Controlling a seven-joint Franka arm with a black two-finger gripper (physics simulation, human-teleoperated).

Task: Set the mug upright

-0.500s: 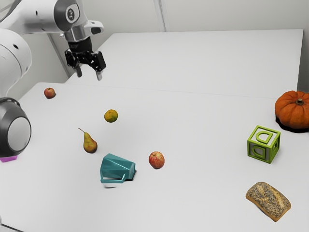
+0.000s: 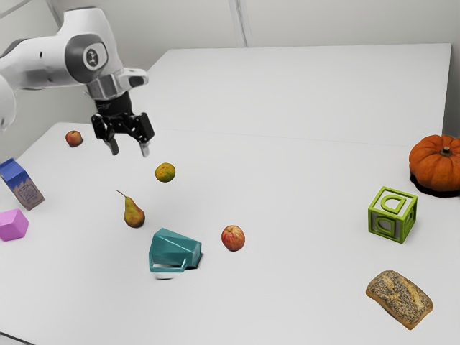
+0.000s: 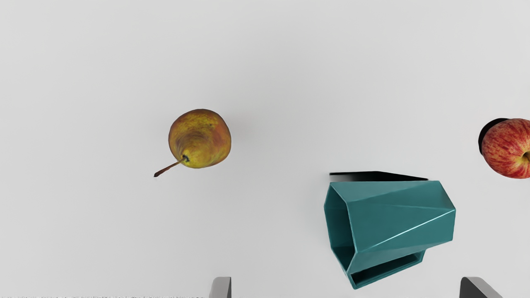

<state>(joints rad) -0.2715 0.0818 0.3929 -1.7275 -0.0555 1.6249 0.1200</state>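
Our gripper (image 2: pixel 129 149) hangs above the table (image 2: pixel 302 287), jaws well apart, nothing between them. Teal faceted mug (image 2: pixel 175 249) lies on its side on the white top, between the pear (image 2: pixel 134 214) and a red-streaked apple (image 2: pixel 233 238). In our wrist view its open mouth faces the pear's side, base toward the apple. Exterior view's right: green-framed letter block (image 2: pixel 392 214), seeded bread (image 2: pixel 399 298), pumpkin (image 2: pixel 440 164). Exterior view's left: pink block (image 2: pixel 12 225), blue-topped carton (image 2: pixel 21 185).
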